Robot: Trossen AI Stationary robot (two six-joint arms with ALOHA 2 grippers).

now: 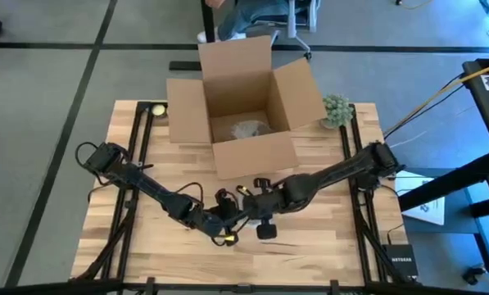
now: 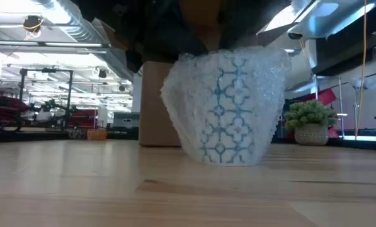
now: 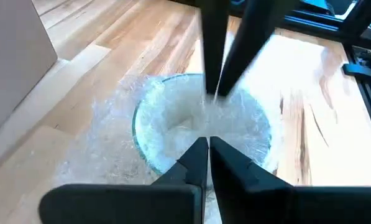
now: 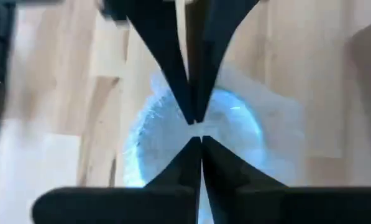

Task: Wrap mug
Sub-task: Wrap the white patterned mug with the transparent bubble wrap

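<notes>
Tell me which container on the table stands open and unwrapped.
The cardboard box, flaps spread at the table's far edge; the mug near both grippers is covered in bubble wrap.

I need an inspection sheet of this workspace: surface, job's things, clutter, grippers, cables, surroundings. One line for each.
Surface: wooden table, pale planks, mostly bare in front.
Job's things: mug with blue pattern, upright on the table, covered in bubble wrap; open cardboard box behind it, something pale inside.
Clutter: small potted plant by the box's right flap.
Grippers: left gripper and right gripper meet over the mug's mouth, fingers of both closed and empty.
Cables: yellow cable beyond the table's right side.
Surroundings: smooth grey floor; a seated person behind the box.
</notes>
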